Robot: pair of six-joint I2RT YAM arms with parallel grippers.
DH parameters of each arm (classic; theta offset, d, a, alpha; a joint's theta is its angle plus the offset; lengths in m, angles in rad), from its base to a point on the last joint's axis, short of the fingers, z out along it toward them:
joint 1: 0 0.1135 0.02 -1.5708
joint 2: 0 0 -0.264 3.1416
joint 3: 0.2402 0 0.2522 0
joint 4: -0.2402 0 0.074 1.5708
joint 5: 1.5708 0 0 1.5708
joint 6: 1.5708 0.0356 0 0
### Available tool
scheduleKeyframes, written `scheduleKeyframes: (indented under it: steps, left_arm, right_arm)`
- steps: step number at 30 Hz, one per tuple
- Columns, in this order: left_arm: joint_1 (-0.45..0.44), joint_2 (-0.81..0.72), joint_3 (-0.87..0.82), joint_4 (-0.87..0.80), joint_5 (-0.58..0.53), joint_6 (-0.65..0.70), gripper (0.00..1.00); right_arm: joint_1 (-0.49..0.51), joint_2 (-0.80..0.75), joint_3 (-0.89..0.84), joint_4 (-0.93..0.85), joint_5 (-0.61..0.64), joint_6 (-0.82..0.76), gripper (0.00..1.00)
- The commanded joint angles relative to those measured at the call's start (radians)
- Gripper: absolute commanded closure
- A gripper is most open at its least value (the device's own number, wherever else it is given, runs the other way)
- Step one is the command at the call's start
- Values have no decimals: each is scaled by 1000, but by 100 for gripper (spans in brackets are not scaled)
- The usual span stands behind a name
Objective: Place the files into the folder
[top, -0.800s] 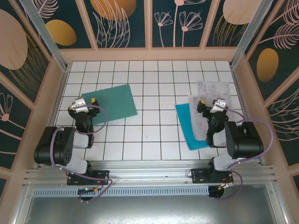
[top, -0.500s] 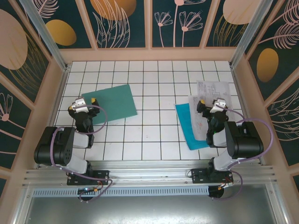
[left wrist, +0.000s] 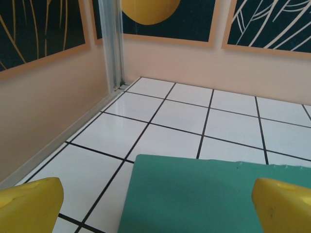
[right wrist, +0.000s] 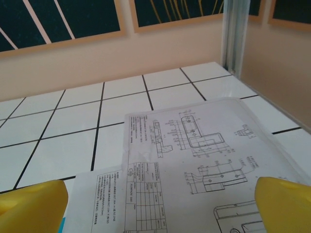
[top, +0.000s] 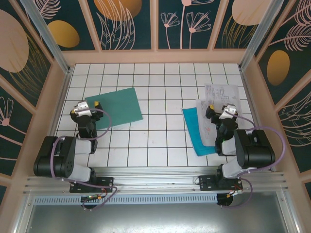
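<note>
The dark green folder lies shut and flat on the left of the tiled floor. My left gripper hovers open at its far left corner. In the left wrist view the folder lies between and below my yellow fingertips, and nothing is held. The files lie on the right: white printed sheets overlapping a cyan-blue sheet. My right gripper stands open over them. In the right wrist view the drawings lie below my wide-apart fingertips.
Pale wooden walls and aluminium posts fence the tiled floor on three sides. The right wall stands close to the papers. Bare tiles lie between the folder and the papers.
Both arms' elbow links have shifted slightly. The grippers, the folder and the papers keep their places.
</note>
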Motion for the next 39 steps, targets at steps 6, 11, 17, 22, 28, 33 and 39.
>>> scheduleKeyframes:
  steps: [6, 11, 17, 22, 28, 33, 39]
  left_arm:
    - [-28, -237, 138, -256, -205, -119, 1]
    - [-37, -250, 541, -1006, -433, -608, 1]
    - [-8, -92, 828, -1364, -60, -810, 1]
    - [-10, 104, 974, -1483, 209, -876, 16]
    - [-24, 409, 1185, -1612, 430, -854, 45]
    - [-81, 606, 1358, -1649, 473, -825, 55]
    - [-137, 780, 1474, -1657, 493, -805, 61]
  right_arm:
    - [55, -333, 35, -86, 190, -26, 1]
    - [52, -487, 531, -900, 253, 406, 1]
    - [-39, -383, 739, -1223, -118, 738, 1]
    - [120, -191, 991, -1584, -96, 653, 16]
    - [256, -95, 1027, -1632, -219, 607, 32]
    - [323, -45, 1030, -1608, -299, 589, 33]
    - [336, -12, 1018, -1610, -368, 603, 35]
